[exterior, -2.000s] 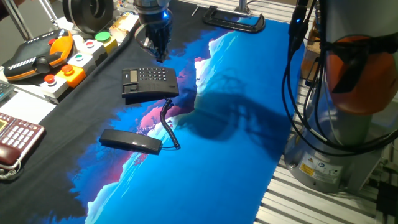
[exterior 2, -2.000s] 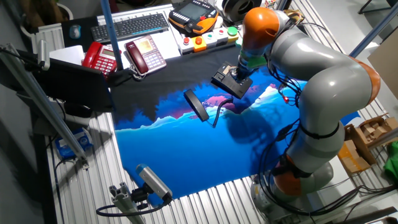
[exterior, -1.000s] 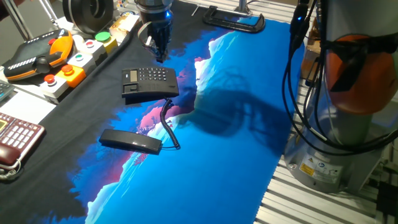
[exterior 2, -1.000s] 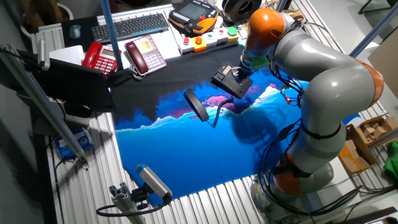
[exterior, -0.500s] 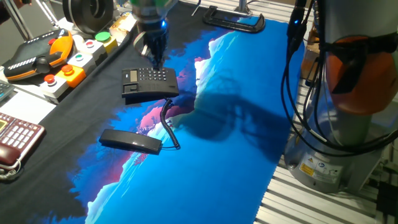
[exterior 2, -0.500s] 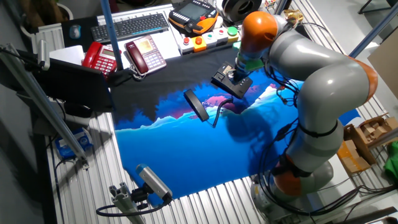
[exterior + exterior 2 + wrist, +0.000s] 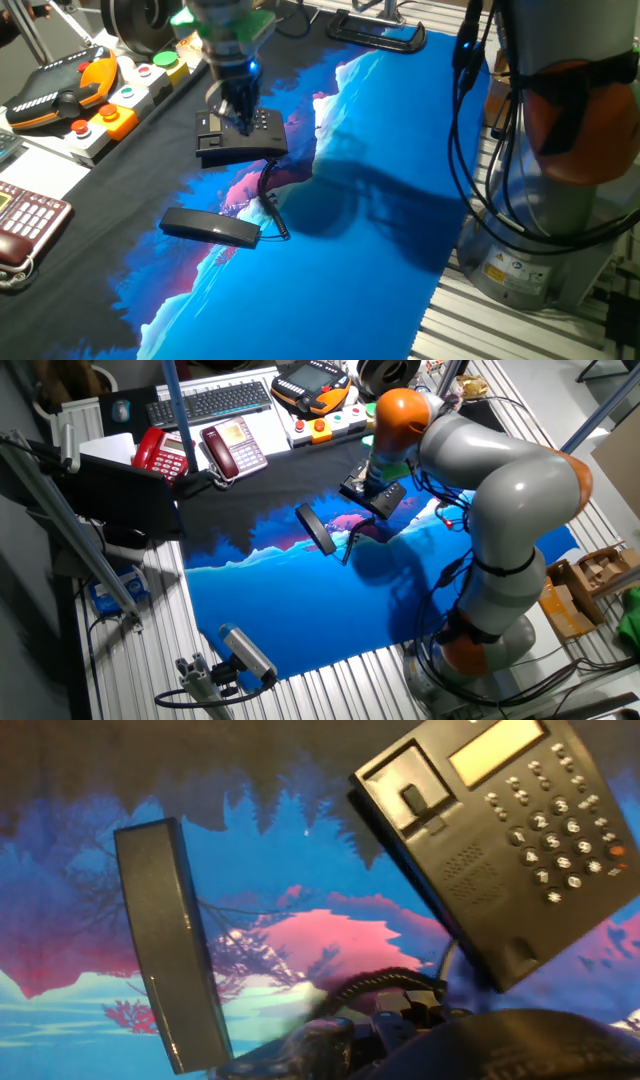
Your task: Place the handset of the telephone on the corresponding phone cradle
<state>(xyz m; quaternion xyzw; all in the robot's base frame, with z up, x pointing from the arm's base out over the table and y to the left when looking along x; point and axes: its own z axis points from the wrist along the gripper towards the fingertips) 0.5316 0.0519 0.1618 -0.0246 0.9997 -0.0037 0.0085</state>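
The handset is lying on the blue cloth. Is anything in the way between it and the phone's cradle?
Nothing solid. Between the handset and the phone cradle of the telephone lies only bare cloth and its own coiled cord. The gripper hangs over the telephone, not holding anything.

arm (image 7: 510, 490): grey rounded links | orange joint rings | black cables

Gripper (image 7: 240, 112) fingertips blurred, jaw state unreadable; it hides part of the telephone (image 7: 240, 135) keypad beneath.
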